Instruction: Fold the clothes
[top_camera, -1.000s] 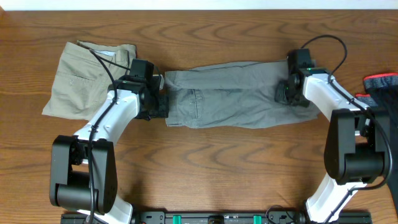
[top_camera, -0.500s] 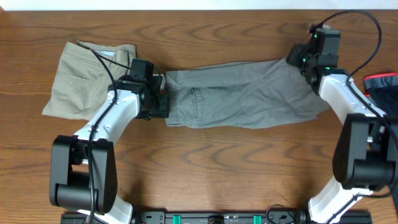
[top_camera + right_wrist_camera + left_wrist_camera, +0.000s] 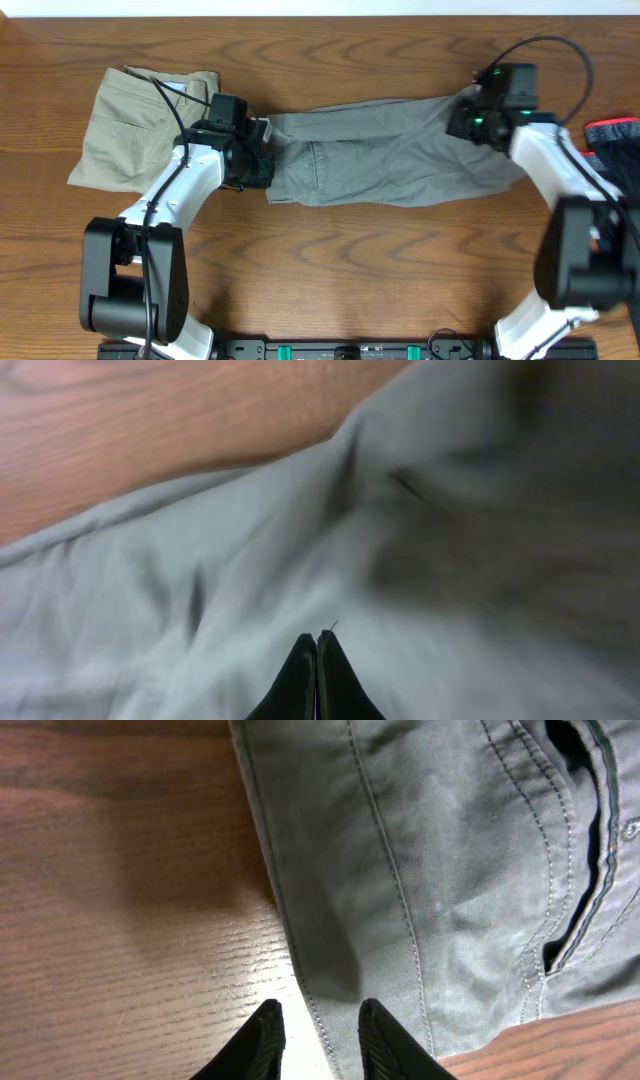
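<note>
The clothes, a pair of grey shorts (image 3: 390, 160), lie flat and wrinkled across the middle of the table. My left gripper (image 3: 262, 168) is at their left end. In the left wrist view its fingers (image 3: 320, 1010) stand a little apart, open, with the stitched edge of the shorts (image 3: 450, 870) lying between them on the wood. My right gripper (image 3: 468, 125) hovers over the upper right corner of the shorts. In the right wrist view its fingers (image 3: 317, 635) are pressed together, with blurred grey cloth (image 3: 200, 590) beneath and nothing seen between them.
A folded pair of beige shorts (image 3: 130, 130) lies at the far left, just behind my left arm. A dark red and blue cloth (image 3: 615, 135) sits at the right edge. Bare wooden table (image 3: 350, 260) runs along the front.
My right gripper rose to the far right corner of the shorts, then came back a little to the left. The shorts' right end has shifted. My left arm has barely moved.
</note>
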`<state>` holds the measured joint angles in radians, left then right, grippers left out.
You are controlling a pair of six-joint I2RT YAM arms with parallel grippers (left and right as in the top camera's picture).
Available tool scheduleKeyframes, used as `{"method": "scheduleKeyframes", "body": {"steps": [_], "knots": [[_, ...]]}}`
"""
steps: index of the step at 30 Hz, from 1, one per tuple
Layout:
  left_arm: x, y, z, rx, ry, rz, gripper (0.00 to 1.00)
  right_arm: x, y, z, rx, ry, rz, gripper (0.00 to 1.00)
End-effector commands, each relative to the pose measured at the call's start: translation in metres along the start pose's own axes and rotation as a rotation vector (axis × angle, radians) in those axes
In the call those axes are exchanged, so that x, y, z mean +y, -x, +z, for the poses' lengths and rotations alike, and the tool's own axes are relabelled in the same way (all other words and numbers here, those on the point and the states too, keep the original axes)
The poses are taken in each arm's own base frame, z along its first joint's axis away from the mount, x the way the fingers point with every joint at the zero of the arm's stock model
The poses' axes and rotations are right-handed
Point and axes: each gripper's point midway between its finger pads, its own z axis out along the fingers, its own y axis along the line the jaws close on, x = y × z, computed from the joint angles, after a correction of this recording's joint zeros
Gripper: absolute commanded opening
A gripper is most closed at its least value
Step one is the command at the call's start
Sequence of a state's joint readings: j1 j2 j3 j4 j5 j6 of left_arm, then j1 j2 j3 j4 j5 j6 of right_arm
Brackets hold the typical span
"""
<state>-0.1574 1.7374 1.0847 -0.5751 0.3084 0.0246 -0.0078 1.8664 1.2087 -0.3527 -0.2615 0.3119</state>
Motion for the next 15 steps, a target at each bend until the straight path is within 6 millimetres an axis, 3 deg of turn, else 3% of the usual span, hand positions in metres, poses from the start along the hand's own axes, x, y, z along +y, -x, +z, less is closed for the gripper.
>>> {"method": "scheduleKeyframes", "body": {"steps": [1, 4, 6, 9, 12, 15], "knots": [[-0.001, -0.002, 0.001, 0.005, -0.006, 0.007, 0.27, 0.019, -0.016, 0.055, 0.025, 0.103, 0.138, 0.01], [-0.001, -0.002, 0.001, 0.005, -0.006, 0.007, 0.27, 0.06, 0.038, 0.073, -0.218, 0.327, 0.084, 0.01], [0.0, -0.002, 0.001, 0.004, -0.006, 0.007, 0.26, 0.092, 0.082, 0.051, -0.42, 0.532, 0.062, 0.01], [-0.001, -0.002, 0.001, 0.005, -0.006, 0.007, 0.31, 0.118, 0.118, 0.002, -0.609, 0.725, 0.018, 0.01], [0.0, -0.001, 0.001, 0.003, -0.005, 0.007, 0.41, 0.127, 0.121, -0.022, -0.599, 0.807, -0.022, 0.01], [-0.001, 0.002, 0.001, -0.01, -0.007, 0.012, 0.49, 0.118, 0.093, -0.01, -0.397, 0.805, -0.048, 0.01]]}}
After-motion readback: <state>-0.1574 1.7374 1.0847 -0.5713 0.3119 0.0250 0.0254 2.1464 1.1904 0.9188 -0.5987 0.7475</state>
